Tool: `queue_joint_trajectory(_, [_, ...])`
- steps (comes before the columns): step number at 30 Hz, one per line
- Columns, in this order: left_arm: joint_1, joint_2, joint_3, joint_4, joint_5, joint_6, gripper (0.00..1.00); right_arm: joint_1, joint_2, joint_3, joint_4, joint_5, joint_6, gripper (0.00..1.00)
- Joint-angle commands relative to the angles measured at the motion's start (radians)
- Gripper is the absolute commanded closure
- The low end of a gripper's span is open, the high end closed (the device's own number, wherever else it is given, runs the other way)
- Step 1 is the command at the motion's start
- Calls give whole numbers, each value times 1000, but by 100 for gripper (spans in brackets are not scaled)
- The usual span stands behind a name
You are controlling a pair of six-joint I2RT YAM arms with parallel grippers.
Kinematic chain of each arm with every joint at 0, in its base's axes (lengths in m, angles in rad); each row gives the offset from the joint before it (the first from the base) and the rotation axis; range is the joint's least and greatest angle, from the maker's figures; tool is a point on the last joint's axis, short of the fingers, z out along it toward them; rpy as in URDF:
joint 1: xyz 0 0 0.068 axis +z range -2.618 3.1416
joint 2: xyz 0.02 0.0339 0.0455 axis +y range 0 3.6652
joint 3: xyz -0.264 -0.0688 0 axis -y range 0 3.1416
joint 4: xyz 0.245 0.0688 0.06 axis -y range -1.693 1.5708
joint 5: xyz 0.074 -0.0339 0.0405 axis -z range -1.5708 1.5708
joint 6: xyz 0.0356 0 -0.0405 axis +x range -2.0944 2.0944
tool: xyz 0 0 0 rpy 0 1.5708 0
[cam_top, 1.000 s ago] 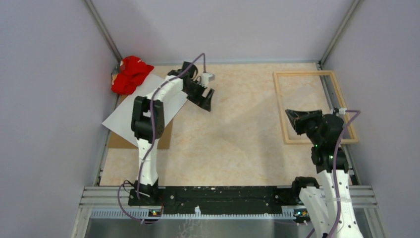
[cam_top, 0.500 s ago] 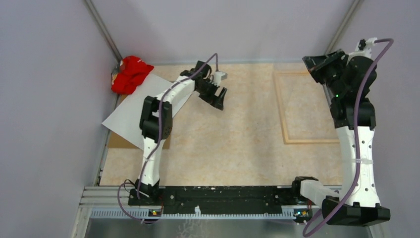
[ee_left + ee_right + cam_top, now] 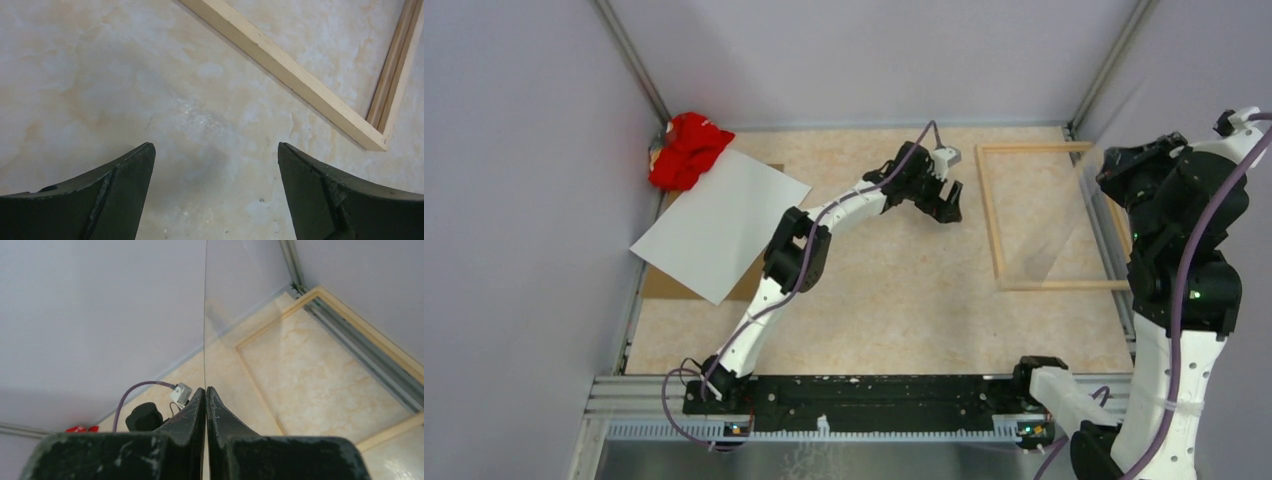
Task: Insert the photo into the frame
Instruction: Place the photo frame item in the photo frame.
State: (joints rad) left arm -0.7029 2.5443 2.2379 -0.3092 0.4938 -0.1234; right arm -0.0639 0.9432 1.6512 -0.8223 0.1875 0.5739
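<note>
The photo [image 3: 719, 222] lies whitish back up at the table's left, resting on a brown backing board [image 3: 659, 285]. The light wood frame [image 3: 994, 215] lies flat at the right, and its corner [image 3: 300, 82] shows in the left wrist view. My left gripper [image 3: 946, 205] [image 3: 215, 147] hovers open over bare table just left of the frame, holding nothing. My right gripper [image 3: 1114, 165] [image 3: 205, 389] is raised above the frame's right side. It is shut on the edge of a thin clear pane [image 3: 205, 315], which hangs tilted over the frame [image 3: 360, 325].
A red cloth [image 3: 686, 148] sits in the far left corner. Grey walls close in the table on three sides, with metal rails [image 3: 629, 60] in the corners. The right arm's column [image 3: 1174, 330] stands tall at the right edge.
My left gripper has swung right from beside the photo across the table to the frame's left rail. My right arm has risen from low by the frame's near right side, still shut.
</note>
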Motion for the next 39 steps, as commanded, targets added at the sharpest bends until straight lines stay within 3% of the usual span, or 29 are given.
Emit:
queue_joint_trajectory(1, [-73,-63,-68,266,33,22,1,-8,-35,18,-58,132,-74,100])
queue_joint_trajectory(5, [-137,-85,-130,392,33,205,1,-8,-54,37,-82,182,-90,100])
queue_joint_trajectory(10, [-195,-88,-169,567,9,298,1,-8,-80,24,-98,188,-92,100])
queue_joint_trajectory(17, [-243,-1,-128,616,74,499,1,-8,-108,15,-127,150,-86,100])
queue_joint_trajectory(21, [-263,76,-9,528,62,540,1,-8,-134,-24,-125,128,-72,100])
queue_joint_trajectory(26, [-289,118,10,452,17,613,1,-8,-167,-58,-109,95,-54,100])
queue_joint_trajectory(31, [-295,145,40,273,33,672,2,-9,-172,-61,-105,88,-57,100])
queue_joint_trajectory(39, [-269,105,-22,93,-79,653,18,-8,-165,-75,-71,59,-51,100])
